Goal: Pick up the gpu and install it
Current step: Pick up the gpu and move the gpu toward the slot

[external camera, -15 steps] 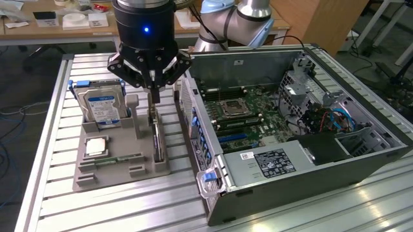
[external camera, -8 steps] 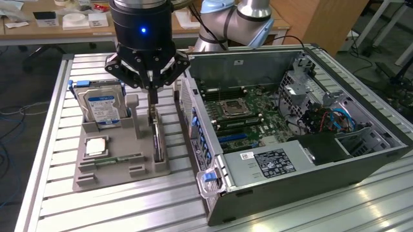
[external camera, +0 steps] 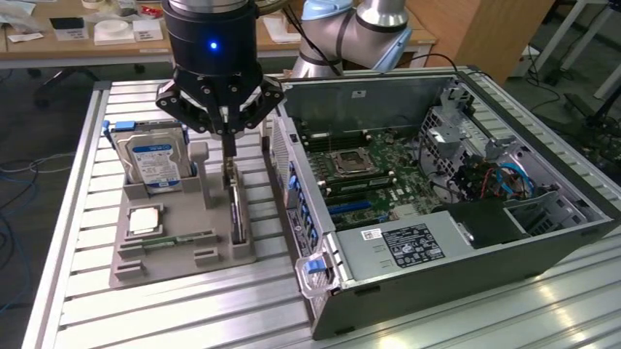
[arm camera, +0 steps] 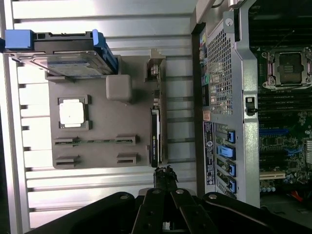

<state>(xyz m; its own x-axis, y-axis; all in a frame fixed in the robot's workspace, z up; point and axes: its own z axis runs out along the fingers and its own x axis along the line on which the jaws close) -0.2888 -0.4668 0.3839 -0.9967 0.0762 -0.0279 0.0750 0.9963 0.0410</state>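
Ext. view: pincer (external camera: 229, 158), tips pinched narrow, hangs right over gpu (external camera: 235, 207); can't tell if touching. The gpu stands on edge in grey holder (external camera: 185, 251), at its right side, beside open PC case (external camera: 437, 240) on desk (external camera: 194, 313). Wrist view adds a top-down look: holder also has hard drive (arm camera: 63, 53), CPU (arm camera: 72, 112), memory stick (arm camera: 102, 141); case's rear grille (arm camera: 219, 78) faces gpu.

Exterior view: mounted high and off the arm, looking down at a slant across the slatted aluminium table (external camera: 145, 320), wide enough to take in the open grey computer case (external camera: 466, 287) at frame right and the grey plastic parts holder (external camera: 136, 269) at lower left. Wrist view: aimed straight down from close above, past the black gripper (arm camera: 163, 171). Shared by both: table, holder, case's perforated rear wall.
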